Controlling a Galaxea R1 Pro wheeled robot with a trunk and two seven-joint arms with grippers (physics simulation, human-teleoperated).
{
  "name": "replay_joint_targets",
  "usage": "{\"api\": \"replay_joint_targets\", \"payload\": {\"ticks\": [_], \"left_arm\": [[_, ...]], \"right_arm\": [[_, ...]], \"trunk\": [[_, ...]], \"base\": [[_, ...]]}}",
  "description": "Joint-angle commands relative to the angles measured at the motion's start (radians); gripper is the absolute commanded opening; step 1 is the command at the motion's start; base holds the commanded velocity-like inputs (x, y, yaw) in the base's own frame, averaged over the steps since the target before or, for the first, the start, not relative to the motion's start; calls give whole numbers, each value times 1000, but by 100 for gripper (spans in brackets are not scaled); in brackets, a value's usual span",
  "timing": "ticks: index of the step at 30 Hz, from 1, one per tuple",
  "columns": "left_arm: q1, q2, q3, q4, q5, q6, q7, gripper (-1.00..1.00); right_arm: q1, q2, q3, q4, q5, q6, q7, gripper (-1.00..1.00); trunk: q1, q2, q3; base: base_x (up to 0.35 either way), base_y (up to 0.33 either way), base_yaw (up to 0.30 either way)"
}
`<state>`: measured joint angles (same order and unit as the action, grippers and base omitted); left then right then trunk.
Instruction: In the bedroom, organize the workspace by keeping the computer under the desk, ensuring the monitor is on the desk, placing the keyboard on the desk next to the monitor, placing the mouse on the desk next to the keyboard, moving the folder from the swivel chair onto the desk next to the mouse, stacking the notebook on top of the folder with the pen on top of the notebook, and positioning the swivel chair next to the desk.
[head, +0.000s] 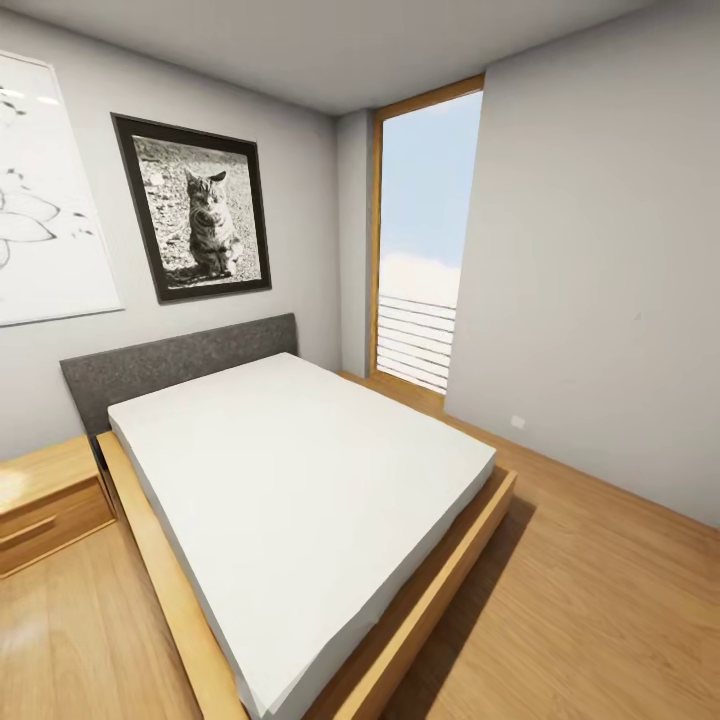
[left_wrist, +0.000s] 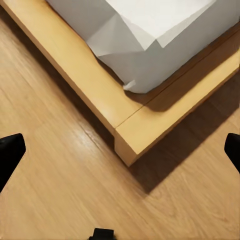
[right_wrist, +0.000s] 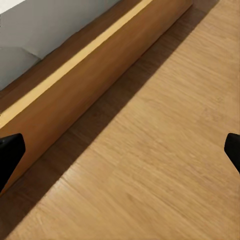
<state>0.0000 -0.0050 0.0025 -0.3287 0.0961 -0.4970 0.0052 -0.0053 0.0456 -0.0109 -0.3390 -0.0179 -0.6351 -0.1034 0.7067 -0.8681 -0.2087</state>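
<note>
While the robot is facing into the bedroom, none of the desk things are appearing in these views; the head camera is taking in a bed (head: 300, 500) with a white mattress on a low wooden frame, a grey headboard (head: 170, 365), a cat picture (head: 195, 205) on the wall, a nightstand (head: 45, 505) by the bed's head and a tall window (head: 425, 240) in the far corner. By my judgement the robot is travelling or searching, so nothing is being carried.

Both arms are hanging low over the floor (head: 600, 620). The left claw (left_wrist: 120, 150) is pointing down at the frame's foot corner (left_wrist: 125, 142), its fingertips spread wide and holding nothing. The right claw (right_wrist: 120, 150) is likewise released and empty, looking along the frame's foot rail (right_wrist: 95, 75).

That corner is lying close to the left arm, so turning probably needs care. Open floor is running between the bed and the right-hand wall, toward the window.
</note>
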Motion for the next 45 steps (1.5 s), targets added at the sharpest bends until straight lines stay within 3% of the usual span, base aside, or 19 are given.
{"api": "replay_joint_targets", "payload": {"ticks": [1, 6, 13, 18, 35, 39, 45], "left_arm": [[0, 3, -1, -1, 7, -4, -1, 100], [0, 17, 4, 3, 12, -10, -1, 100], [0, 18, 0, 50, 12, -12, -2, 100], [0, 37, 1, 66, 13, -12, -1, 100], [0, 42, 1, 68, 13, -12, -1, 100], [0, 42, 1, 68, 13, -12, -1, 100], [0, 42, 1, 68, 13, -11, -1, 100]], "right_arm": [[-1, 0, -1, 1, -2, -4, -1, 100], [0, 0, 0, 3, -1, -8, -2, 100], [0, 0, 0, 7, 0, -8, -2, 100], [-1, 0, 2, 35, 3, -9, -2, 100], [-1, 0, 6, 37, 7, -13, -2, 100], [-1, 0, 8, 39, 70, -14, -3, 100], [-1, 0, 9, 40, 95, -14, -3, 100]], "trunk": [[0, -1, -1], [0, -1, -1], [0, -1, -2], [0, -1, -4], [0, -1, -14], [0, -1, -15], [0, -1, -18]], "base": [[0, 0, 52], [0, 0, 185], [0, 0, 264], [0, 0, 277], [0, 0, 274], [0, 0, 274], [0, 0, 274]]}}
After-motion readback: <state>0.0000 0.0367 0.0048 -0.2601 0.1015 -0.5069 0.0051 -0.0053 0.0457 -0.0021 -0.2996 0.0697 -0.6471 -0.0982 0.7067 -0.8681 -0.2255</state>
